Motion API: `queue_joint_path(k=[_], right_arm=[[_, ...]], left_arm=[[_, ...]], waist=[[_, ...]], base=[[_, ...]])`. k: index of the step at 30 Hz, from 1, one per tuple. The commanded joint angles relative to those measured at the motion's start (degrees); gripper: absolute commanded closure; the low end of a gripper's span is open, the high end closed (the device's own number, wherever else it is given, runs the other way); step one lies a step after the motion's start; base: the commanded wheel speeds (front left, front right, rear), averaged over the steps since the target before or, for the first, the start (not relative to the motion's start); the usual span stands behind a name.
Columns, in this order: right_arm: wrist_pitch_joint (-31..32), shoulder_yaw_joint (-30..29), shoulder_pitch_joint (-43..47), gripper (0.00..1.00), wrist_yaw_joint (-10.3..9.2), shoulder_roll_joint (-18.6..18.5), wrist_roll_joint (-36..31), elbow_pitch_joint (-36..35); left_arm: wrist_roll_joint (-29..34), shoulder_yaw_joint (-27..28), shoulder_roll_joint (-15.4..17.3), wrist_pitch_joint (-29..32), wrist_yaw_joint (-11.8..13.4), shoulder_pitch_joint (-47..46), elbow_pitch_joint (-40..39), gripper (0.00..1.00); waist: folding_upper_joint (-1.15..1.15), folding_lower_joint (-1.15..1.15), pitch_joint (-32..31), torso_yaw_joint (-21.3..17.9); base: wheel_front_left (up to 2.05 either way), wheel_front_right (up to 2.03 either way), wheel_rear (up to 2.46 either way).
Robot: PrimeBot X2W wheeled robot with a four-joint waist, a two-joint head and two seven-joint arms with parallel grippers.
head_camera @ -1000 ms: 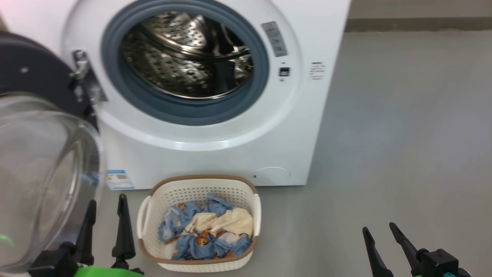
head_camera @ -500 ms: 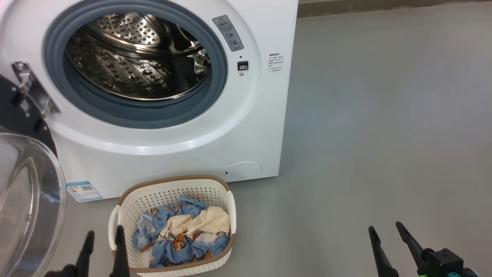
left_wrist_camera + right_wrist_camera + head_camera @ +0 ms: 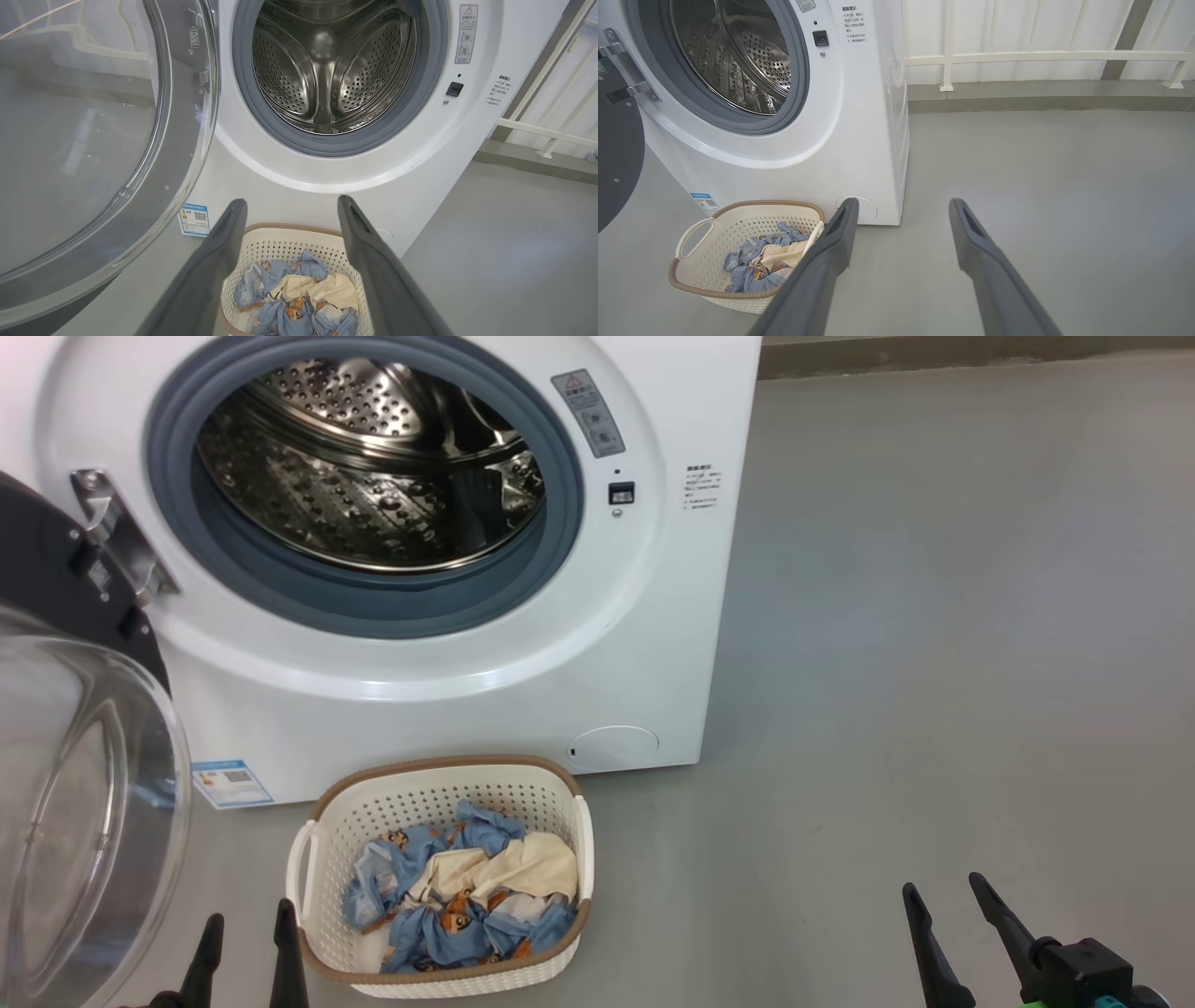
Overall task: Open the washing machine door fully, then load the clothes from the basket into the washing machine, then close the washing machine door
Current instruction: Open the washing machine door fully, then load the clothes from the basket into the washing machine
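door [image 3: 75, 784] swung open | clothes [image 3: 462, 896] in basket [image 3: 429, 767] | basket before washing machine [image 3: 448, 709]

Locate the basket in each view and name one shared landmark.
Head view: the basket sits bottom centre-left, before the washing machine.
Left wrist view: basket at bottom centre, between the fingers of the left claw.
Right wrist view: basket at lower left, partly hidden by a finger of the right claw.
Shared landmark: the blue label on the machine's lower front, up-left of the basket.
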Motion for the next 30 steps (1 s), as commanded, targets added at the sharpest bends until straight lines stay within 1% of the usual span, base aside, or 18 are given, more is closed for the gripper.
queue_joint_path(k=[1,9,20,30], right_arm=[[-0.69,1.05,-2.34,0.0,0.09,-0.96,-0.55,-1.37],[-0.69,1.07,-2.56,0.0,0.09,-1.07,-0.54,-1.41],[-0.69,1.1,-2.4,0.0,0.09,-0.97,-0.49,-1.11],[-0.69,1.34,-2.5,0.0,0.09,-0.81,-0.4,-0.9]], left_arm=[[0.86,2.13,0.14,-0.68,-0.44,-0.67,-0.75,0.0],[2.0,2.7,-0.11,-0.68,-0.68,-0.79,0.07,0.0],[1.8,2.32,-0.17,-0.69,0.27,-0.65,1.4,0.0],[1.98,2.25,-0.18,-0.69,0.44,-0.5,1.87,0.0]], waist=[[0.0,0.0,-0.01,0.56],[0.0,0.0,0.15,1.96],[0.0,0.0,-0.29,2.79],[0.0,0.0,-0.53,3.13]], base=[[0.0,0.0,0.0],[0.0,0.0,0.0],[0.0,0.0,0.0],[0.0,0.0,0.0]])
